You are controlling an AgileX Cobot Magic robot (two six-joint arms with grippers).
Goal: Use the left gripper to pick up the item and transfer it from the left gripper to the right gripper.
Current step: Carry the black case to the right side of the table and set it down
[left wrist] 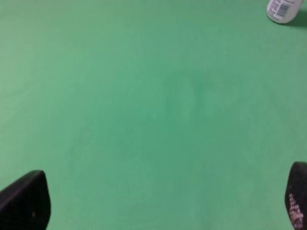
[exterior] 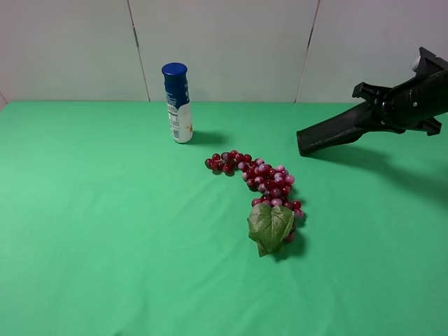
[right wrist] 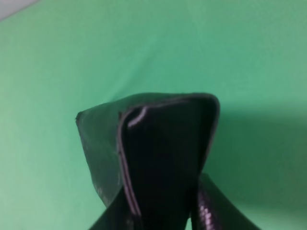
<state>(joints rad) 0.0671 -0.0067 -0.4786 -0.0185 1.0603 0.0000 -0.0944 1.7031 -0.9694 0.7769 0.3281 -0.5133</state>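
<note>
The item, a black leathery pouch case (exterior: 332,133), slopes down at the right, its left end resting on the table, held at its far end by my right gripper (exterior: 376,115), which is shut on it. In the right wrist view the case (right wrist: 163,143) fills the lower middle, pinched between the fingers (right wrist: 211,211), its lower end touching the green table. My left gripper (left wrist: 160,203) is open and empty above bare green cloth, with only its two fingertips (left wrist: 24,201) showing. The left arm is out of the exterior high view.
A blue-capped white bottle (exterior: 178,103) stands at the back left of centre; its base shows in the left wrist view (left wrist: 285,10). A red grape bunch (exterior: 257,176) with a green leaf (exterior: 270,225) lies mid-table. The green table (exterior: 105,231) ends at a white wall.
</note>
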